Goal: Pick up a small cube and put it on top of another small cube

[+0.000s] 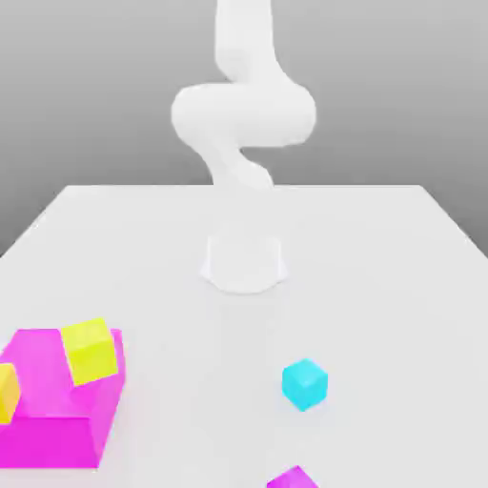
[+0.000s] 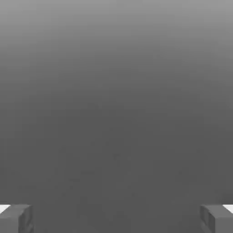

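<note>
Pincer (image 2: 116, 219) spread, empty; pre-grasp step. Next: reach cyan cube (image 1: 305, 384), lower R of ext. view, w/ jaws straddling.

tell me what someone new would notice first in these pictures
The big magenta block jumps out first, at the exterior view's lower left, with a lime-yellow cube resting on it. Next is the bright cyan cube on the pale table, right of centre in that view. The white robot arm rises behind them.
</note>
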Controlling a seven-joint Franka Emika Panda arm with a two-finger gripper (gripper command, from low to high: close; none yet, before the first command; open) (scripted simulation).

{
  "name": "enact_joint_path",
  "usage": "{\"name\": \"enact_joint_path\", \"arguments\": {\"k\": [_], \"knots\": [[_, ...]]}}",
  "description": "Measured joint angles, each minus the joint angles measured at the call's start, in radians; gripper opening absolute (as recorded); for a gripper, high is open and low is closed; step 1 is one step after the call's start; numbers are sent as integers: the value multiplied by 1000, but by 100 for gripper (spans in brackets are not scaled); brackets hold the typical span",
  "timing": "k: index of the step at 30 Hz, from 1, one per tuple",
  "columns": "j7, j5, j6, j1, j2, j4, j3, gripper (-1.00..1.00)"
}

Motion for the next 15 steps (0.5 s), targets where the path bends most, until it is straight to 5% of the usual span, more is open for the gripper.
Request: {"name": "enact_joint_path", "arguments": {"k": [15], "knots": [[-263, 9, 400, 160, 557, -396, 18, 0]]}}
